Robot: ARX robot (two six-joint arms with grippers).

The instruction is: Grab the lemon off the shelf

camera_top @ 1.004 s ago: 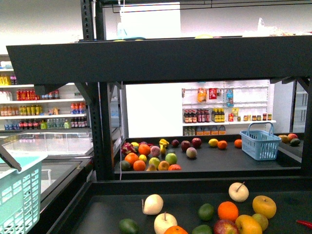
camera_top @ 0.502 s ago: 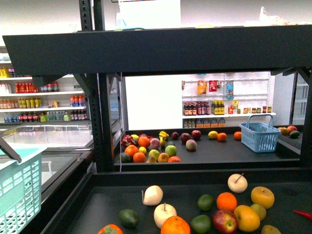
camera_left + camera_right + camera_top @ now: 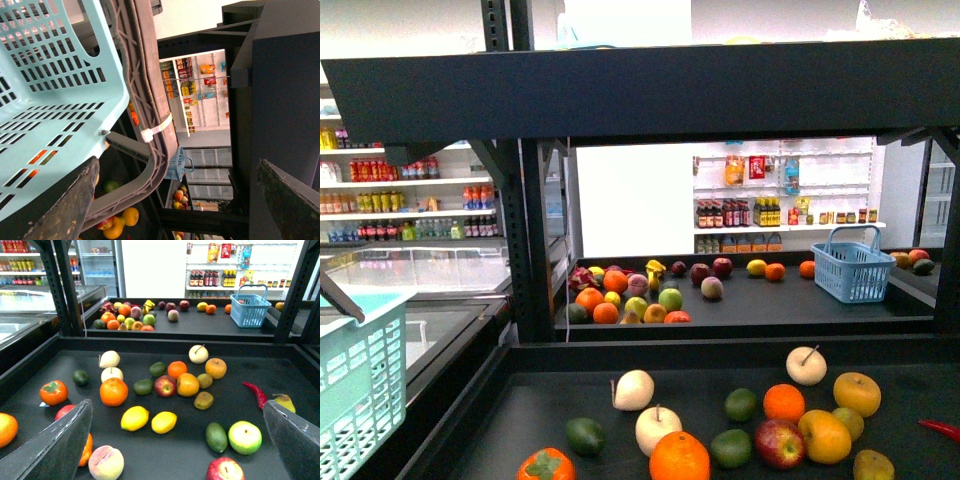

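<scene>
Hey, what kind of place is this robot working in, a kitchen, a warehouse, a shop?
Most likely a grocery store, or a mock-up of one: loose fruit lies on a black tiered display shelf, white shelving behind holds rows of bottles, and a blue shopping basket sits further back.

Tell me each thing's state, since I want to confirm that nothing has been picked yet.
Right gripper: open, empty.
Left gripper: open.
Bright yellow oval lemon: lying loose on the black metal shelf tray, not gripped.
Small blue plastic basket: upright, handle raised.
Light-teal plastic basket: at the robot's left, contents hidden.
</scene>
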